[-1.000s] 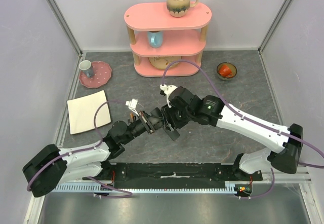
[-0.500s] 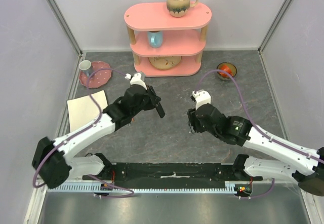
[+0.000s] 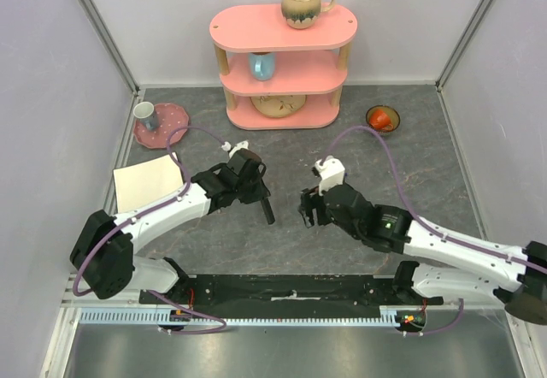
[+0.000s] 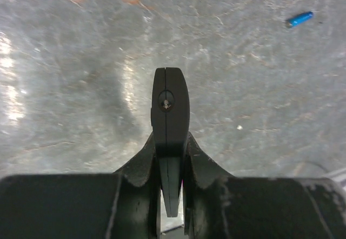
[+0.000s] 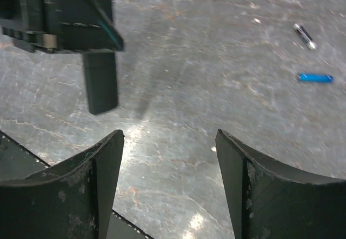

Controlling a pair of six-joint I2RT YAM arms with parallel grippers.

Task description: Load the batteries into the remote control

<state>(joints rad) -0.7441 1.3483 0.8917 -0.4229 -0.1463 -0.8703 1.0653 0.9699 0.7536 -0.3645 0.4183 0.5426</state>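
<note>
We see the left gripper [image 4: 172, 160] with its fingers [image 4: 141, 166] clamped on a slim black rectangular plastic remote control [image 4: 170, 106]. The bar stands edge-on between them and sticks out well past the fingertips over the mottled grey tabletop [image 4: 75, 60]. We cannot tell whether its far end touches that surface.

The right gripper [image 5: 170, 160] hangs with its fingers [image 5: 105, 166] wide apart, and only tabletop shows between them. In its wrist view the remote control's free end lies ahead of the left-hand finger, apart from it. A tiny bright-blue cylindrical battery [image 5: 314, 78] lies on the tabletop ahead of and outside the right-hand finger. A tiny dark grey battery [image 5: 305, 36] lies slightly farther on, near the blue one. In the left wrist view the blue battery lies well ahead and to the right of the clamped fingertips.
</note>
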